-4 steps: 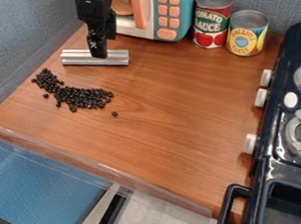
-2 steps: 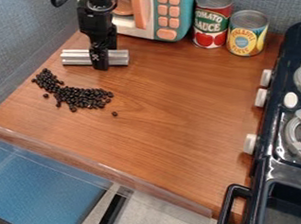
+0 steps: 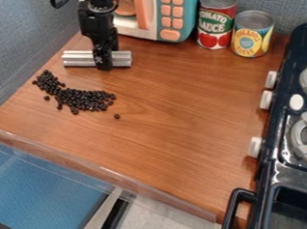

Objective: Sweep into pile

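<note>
So, closest to the camera was the dark handle (image 3: 235, 209) of the toy stove (image 3: 275, 170), which ran up the right side of the bench (image 3: 176, 120), white knobs (image 3: 266, 99) facing the wood. Further back on the left, the little black beans (image 3: 81, 99) lay in a kinda bent, messy band, with one loose bean (image 3: 117, 116) off its right end. Just behind them sat a silver bar (image 3: 79, 59), and the black tool (image 3: 104, 67) hung down right at its middle. Couldn't tell if it was gripping the bar or not, tbh. Behind that were a teal-and-white toy microwave (image 3: 188, 13) and, to its right, a red can (image 3: 216, 21) and a yellow one (image 3: 250, 36).
</note>
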`<control>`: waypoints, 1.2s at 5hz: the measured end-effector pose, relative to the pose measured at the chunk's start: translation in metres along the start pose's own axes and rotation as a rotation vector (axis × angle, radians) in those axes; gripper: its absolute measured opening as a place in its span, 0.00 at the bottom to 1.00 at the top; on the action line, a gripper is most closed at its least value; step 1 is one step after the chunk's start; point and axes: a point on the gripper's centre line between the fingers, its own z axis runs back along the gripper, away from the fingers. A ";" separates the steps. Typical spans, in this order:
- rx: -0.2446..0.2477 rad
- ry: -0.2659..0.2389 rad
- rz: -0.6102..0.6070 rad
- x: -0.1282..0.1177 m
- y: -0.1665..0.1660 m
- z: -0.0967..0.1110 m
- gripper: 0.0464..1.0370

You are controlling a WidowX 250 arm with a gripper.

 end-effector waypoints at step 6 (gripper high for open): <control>-0.017 0.032 0.237 0.058 -0.007 -0.003 0.33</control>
